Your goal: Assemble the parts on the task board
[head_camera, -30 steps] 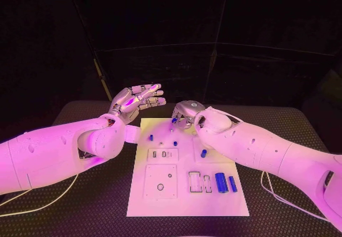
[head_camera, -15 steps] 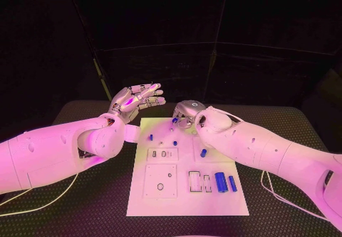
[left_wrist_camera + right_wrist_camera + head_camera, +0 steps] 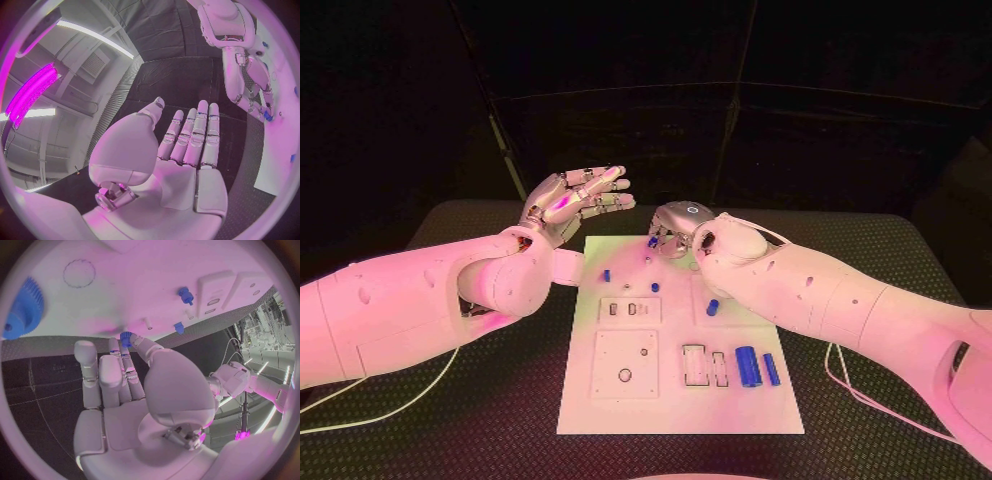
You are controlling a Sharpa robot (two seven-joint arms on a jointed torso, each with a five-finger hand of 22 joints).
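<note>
Little change vs 1 s ago: right hand point(image 3: 678, 226) still at far edge of task board point(image 3: 625, 415), pinching a small blue part point(image 3: 125, 338) in its fingertips. Left hand point(image 3: 574, 203) still raised far-left of board, fingers spread, holding nothing. Two blue cylinders point(image 3: 757, 368) lie near-right on board; blue gear point(image 3: 22, 307) on it too.

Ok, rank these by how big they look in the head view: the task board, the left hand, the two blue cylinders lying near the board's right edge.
1. Task board
2. Left hand
3. Thicker blue cylinder
4. Thinner blue cylinder, similar length but slimmer

The hand is raised toward the camera, so it may look bigger than it is.
</note>
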